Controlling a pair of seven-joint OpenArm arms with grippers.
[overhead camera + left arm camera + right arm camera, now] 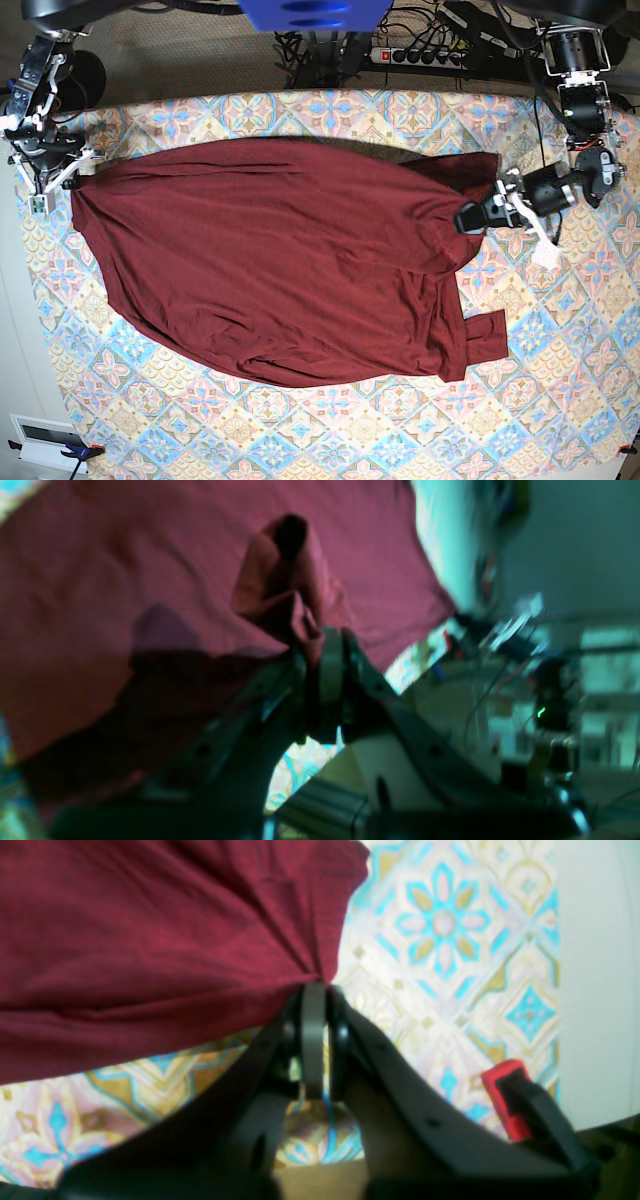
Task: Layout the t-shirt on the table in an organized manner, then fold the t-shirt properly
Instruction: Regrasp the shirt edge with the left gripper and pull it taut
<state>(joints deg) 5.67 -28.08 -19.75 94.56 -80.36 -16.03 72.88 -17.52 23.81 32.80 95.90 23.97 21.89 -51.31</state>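
Observation:
The dark maroon t-shirt [280, 270] lies spread across the patterned table [560, 400], wrinkled, with a folded flap at its lower right. My left gripper [468, 218] sits at the shirt's right edge, raised well above the table. In the left wrist view that gripper [327, 635] is shut on a bunched fold of the t-shirt [125, 580]. My right gripper [70, 183] is at the shirt's far left corner. The right wrist view shows it [320, 986] shut on the edge of the t-shirt [150, 930], with the table [450, 965] beneath.
A power strip [420, 55] and cables lie behind the table's back edge. A red-tipped clamp [505, 1090] grips the table edge near my right gripper. A small white box [45, 440] sits off the table's front left corner.

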